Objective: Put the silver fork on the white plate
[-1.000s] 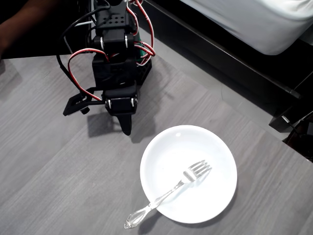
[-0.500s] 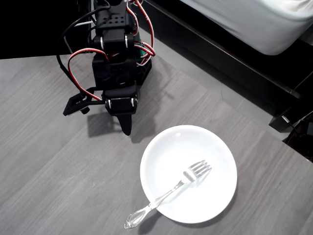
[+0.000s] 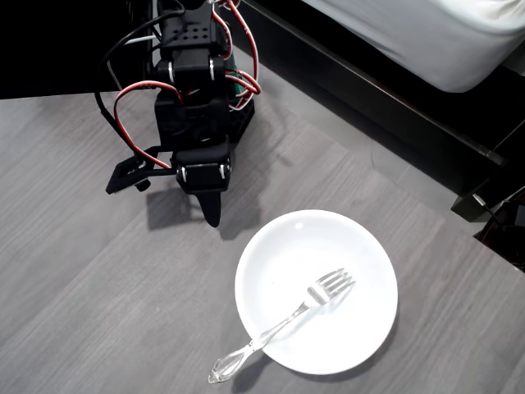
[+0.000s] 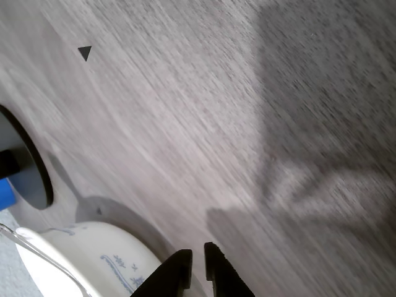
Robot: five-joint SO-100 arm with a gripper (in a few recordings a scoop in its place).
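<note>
My claw (image 3: 211, 215) hangs over bare table (image 3: 90, 287), up-left of the plate (image 3: 361, 246) in the overhead view, apart from it and holding nothing. In the wrist view the two fingers (image 4: 178, 275) sit nearly together w/ just a thin slit between, tips over grey woodgrain. Fork (image 3: 283, 324) lies diagonally on the plate: tines near the plate's middle, shaft crossing the lower-left rim, ornate handle end hanging past the rim over the table. So the put step looks done by my read; what's left is to stay clear and not undo it. Doing that well: keep the claw high and on my side of the rim, no sweep toward the lower-left where the handle sticks out, since a nudge there could lever the fork off the glossy plate. If a tidier placement were wanted, I'd come at the handle from the table side, open wide first, pinch the shaft just inside the rim and slide it inward, not lift. Wrist view also shows a pale dish w/ blue pattern (image 4: 93, 260) at the lower left and a dark round thing (image 4: 28, 173) at the left edge; can't tell what they are.
</note>
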